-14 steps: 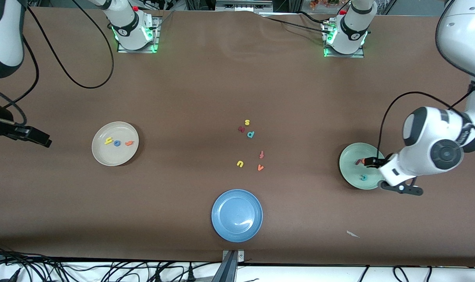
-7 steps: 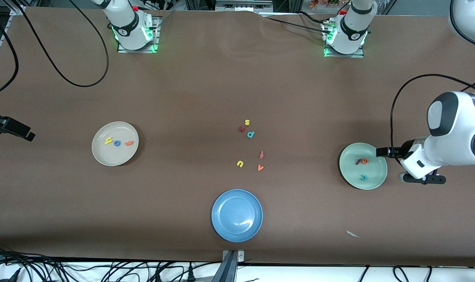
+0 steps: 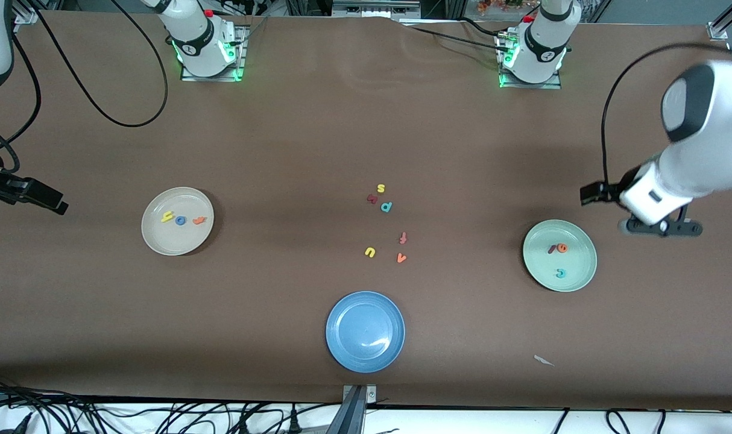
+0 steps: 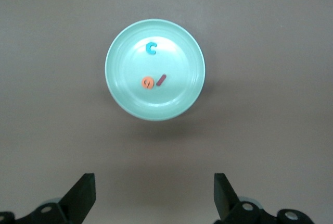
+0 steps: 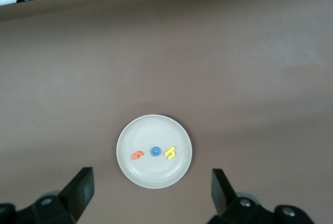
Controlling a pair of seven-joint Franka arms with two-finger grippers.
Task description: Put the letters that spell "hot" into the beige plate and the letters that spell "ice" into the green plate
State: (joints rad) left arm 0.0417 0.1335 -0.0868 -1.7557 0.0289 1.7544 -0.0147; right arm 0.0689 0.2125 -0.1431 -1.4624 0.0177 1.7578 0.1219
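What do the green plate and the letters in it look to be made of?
The green plate: probably glazed ceramic or hard plastic, smooth with a soft sheen. The teal c, orange e and dark red i: flat, matte, saturated colour, likely foam.

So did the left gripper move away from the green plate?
Yes. The left gripper, open, has lifted off the green plate toward the bases.

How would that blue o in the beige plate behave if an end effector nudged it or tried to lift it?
The blue o lies flat in the beige plate, so it would probably slide, not roll. It looks tiny and thin, likely very light and easily flicked. Its low profile probably leaves little edge to pinch, and the yellow h beside it might get bumped.
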